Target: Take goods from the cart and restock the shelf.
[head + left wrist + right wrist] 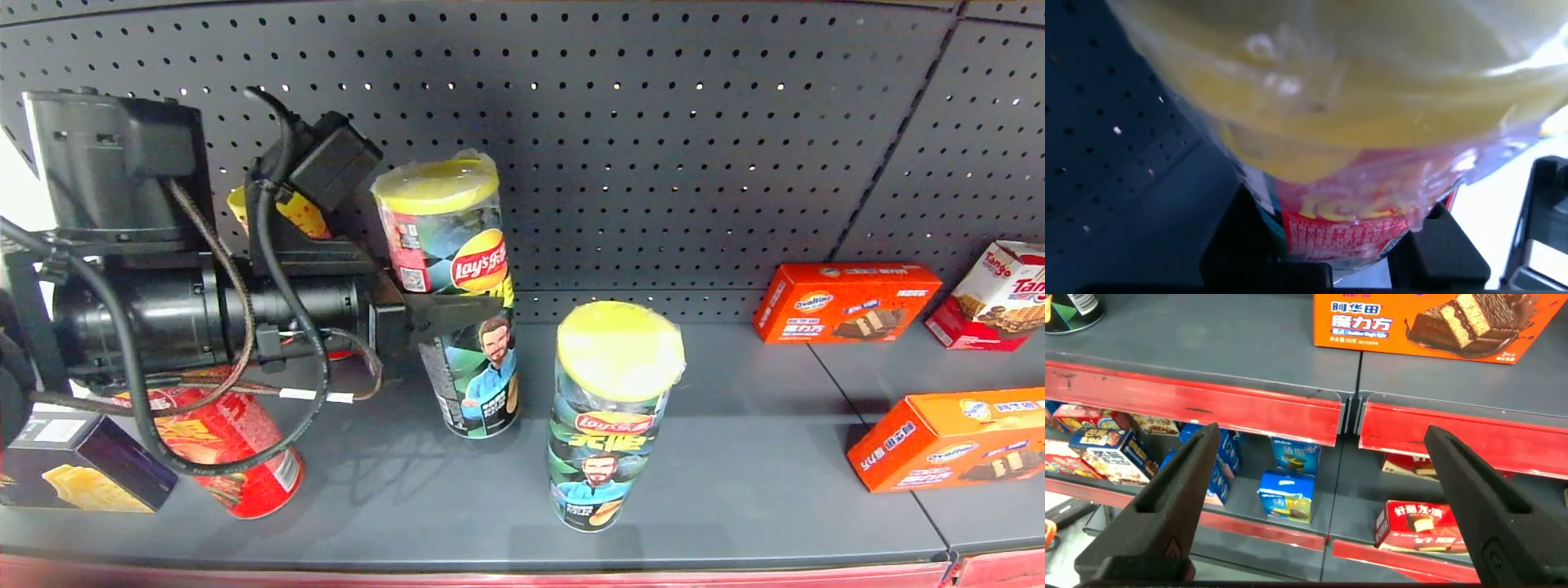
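A tall chips can (453, 245) with a yellow lid and plastic wrap is held slightly tilted, its base above the grey shelf (735, 482). My left gripper (445, 312) comes in from the left and is shut on the can's middle. In the left wrist view the same chips can (1355, 122) sits close up between the dark fingers (1237, 245). A second, matching can (612, 416) stands upright to the right and nearer the front edge, apart from the first. My right gripper (1331, 523) is open and holds nothing, in front of the lower shelves.
A red can (233, 453) stands upright under my left arm, beside a dark purple box (82, 474). Another yellow-lidded can (290, 212) shows behind the arm. Orange boxes (845, 300) (955, 437) and a white-and-red box (1000, 294) sit at the right. An orange box (1429, 327) lies above red shelf rails (1208, 400).
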### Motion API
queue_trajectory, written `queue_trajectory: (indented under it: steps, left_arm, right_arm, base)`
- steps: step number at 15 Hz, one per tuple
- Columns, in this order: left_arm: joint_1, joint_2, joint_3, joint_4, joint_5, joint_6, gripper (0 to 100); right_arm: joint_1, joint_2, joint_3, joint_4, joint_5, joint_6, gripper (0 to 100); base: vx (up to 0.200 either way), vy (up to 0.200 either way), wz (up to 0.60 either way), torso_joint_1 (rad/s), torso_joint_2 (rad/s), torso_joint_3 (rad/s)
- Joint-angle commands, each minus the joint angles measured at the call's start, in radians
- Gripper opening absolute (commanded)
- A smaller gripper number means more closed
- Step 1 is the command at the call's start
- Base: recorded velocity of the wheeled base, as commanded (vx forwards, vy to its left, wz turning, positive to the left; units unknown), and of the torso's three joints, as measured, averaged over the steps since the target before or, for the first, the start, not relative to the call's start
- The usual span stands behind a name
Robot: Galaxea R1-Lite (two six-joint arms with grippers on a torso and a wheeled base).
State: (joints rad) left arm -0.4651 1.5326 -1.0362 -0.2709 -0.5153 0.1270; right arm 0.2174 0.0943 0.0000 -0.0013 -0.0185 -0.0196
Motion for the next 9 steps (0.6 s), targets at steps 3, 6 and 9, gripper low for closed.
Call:
queue_trajectory:
  steps: [3, 6, 9]
  left_arm:
    - [0.02, 0.133, -0.143, 0.028, 0.001, 0.065, 0]
    - [0.019, 0.207, -0.222, 0.028, 0.015, 0.066, 0]
    - [0.013, 0.259, -0.282, 0.018, 0.023, 0.068, 0]
  right_arm:
    - [0.0, 0.002, 0.0, 0.0, 0.0, 0.0, 100]
    - [0.0, 0.002, 0.0, 0.0, 0.0, 0.0, 100]
    - [0.0, 0.002, 0.0, 0.0, 0.0, 0.0, 100]
  base:
    - [0.0, 0.0, 0.0, 0.0, 0.0, 0.0]
    - [0.0, 0.0, 0.0, 0.0, 0.0, 0.0]
    - [0.0, 0.0, 0.0, 0.0, 0.0, 0.0]
